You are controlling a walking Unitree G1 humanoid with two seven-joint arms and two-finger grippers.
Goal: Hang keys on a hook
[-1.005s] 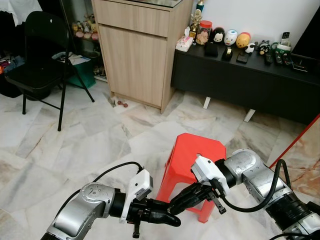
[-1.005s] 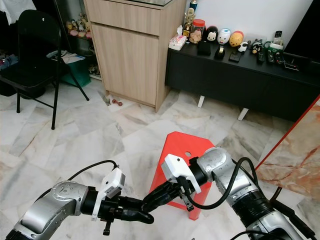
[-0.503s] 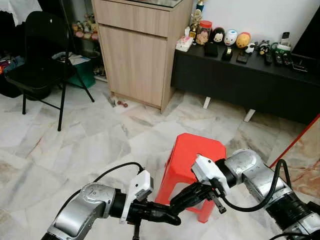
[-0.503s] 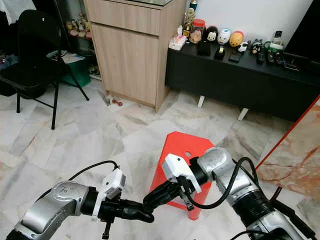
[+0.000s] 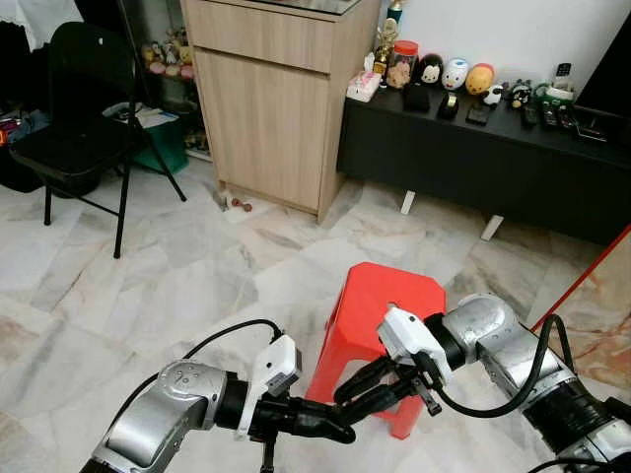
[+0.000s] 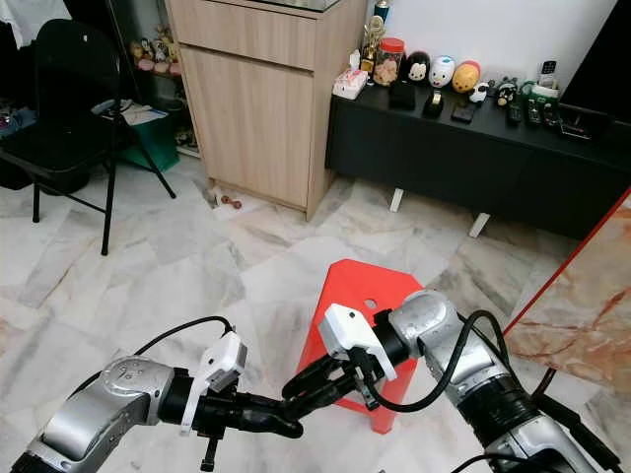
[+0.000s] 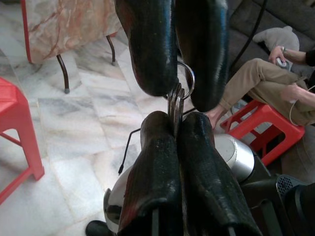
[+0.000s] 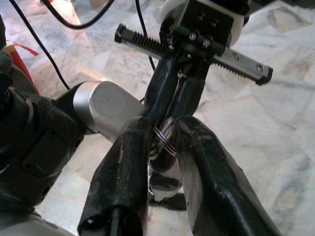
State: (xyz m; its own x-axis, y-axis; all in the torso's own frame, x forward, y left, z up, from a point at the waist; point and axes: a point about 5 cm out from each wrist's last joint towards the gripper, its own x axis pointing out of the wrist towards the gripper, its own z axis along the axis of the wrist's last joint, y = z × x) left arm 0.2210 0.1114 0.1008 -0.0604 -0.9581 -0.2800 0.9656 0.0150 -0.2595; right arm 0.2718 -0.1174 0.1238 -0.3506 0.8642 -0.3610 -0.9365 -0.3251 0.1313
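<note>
Right gripper (image 5: 347, 386) fingers now spread, formerly together | left gripper (image 7: 178, 129) pinching keys (image 7: 175, 104) at lower centre of frame | key ring (image 8: 164, 141) between right fingers | red stool (image 5: 380, 313) behind.

keys (image 7: 175, 101) | metal, on silver ring | upright, pinched btw left gripper (image 7: 178, 129) jaws | above floor

Two silver arms bent inward low in front, left gripper (image 5: 340, 434) pointing right with fingers pressed together, right gripper (image 5: 357, 394) pointing left with fingers parted, straddling the left fingertips, the two grippers meeting tip to tip
</note>
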